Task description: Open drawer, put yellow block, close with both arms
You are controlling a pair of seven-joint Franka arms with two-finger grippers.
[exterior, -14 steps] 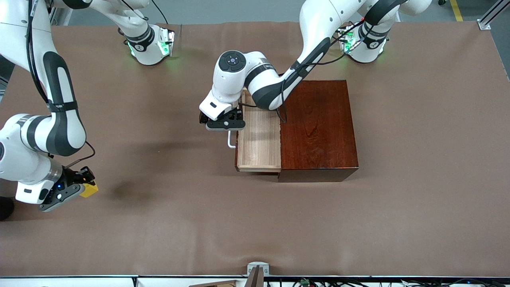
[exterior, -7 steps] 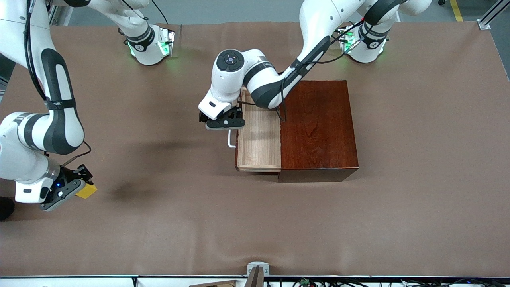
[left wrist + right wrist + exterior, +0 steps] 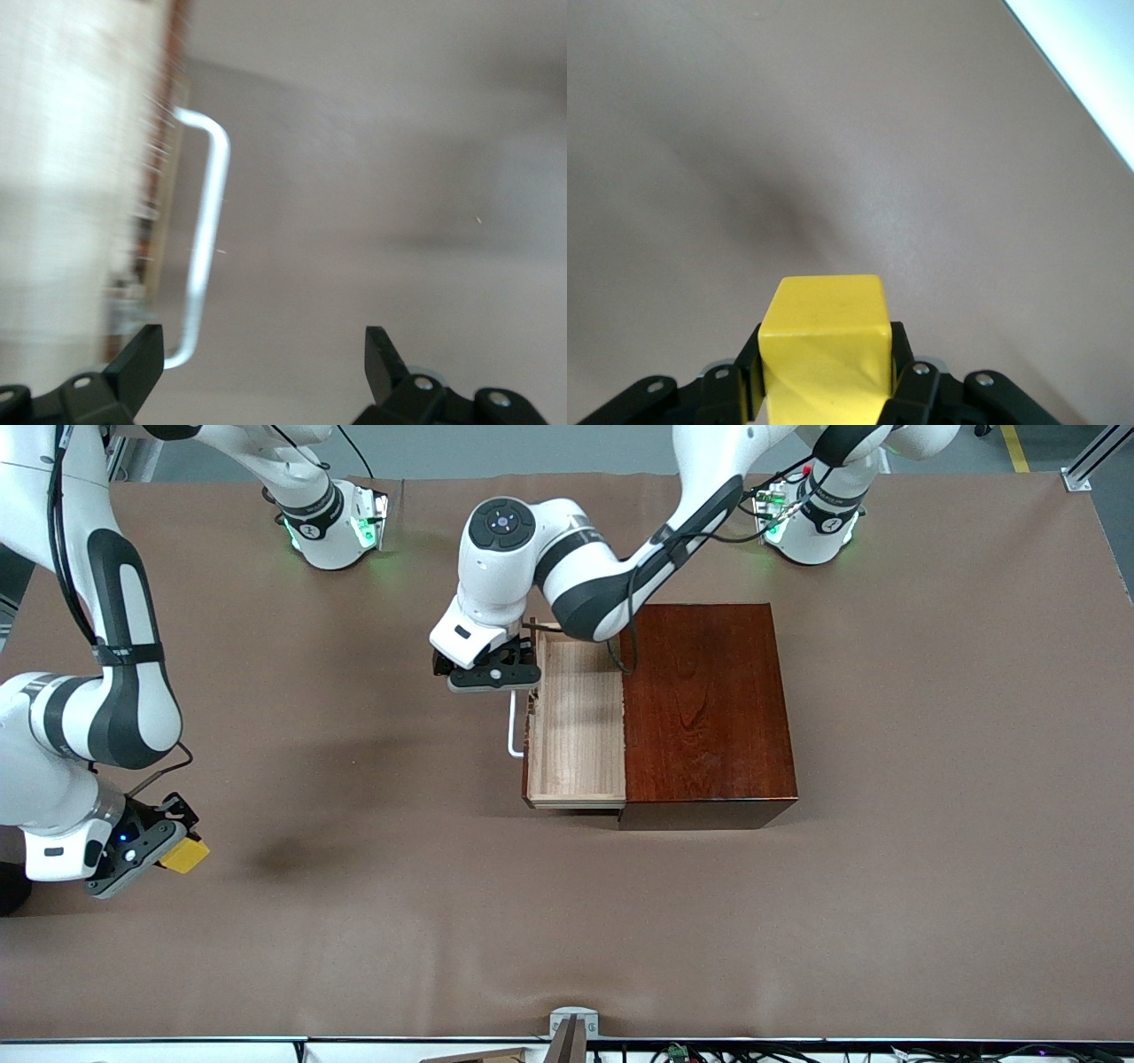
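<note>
The drawer (image 3: 576,731) is a pale wood tray pulled out of the reddish-brown box (image 3: 709,708), with its white handle (image 3: 513,726) toward the right arm's end. My left gripper (image 3: 485,676) is open and empty, over the table just beside the handle; the handle (image 3: 205,239) and the drawer front (image 3: 164,212) show in the left wrist view. My right gripper (image 3: 155,849) is shut on the yellow block (image 3: 184,856), raised over the table at the right arm's end. The right wrist view shows the yellow block (image 3: 824,341) clamped between both fingers.
The brown table cloth (image 3: 372,921) covers the whole table. The box stands toward the left arm's base. The table's pale edge (image 3: 1090,80) shows in the right wrist view. A small metal bracket (image 3: 571,1020) sits at the table edge nearest the camera.
My left gripper has lifted away from the handle, toward the robots' bases. My right gripper has risen a little with the yellow block.
</note>
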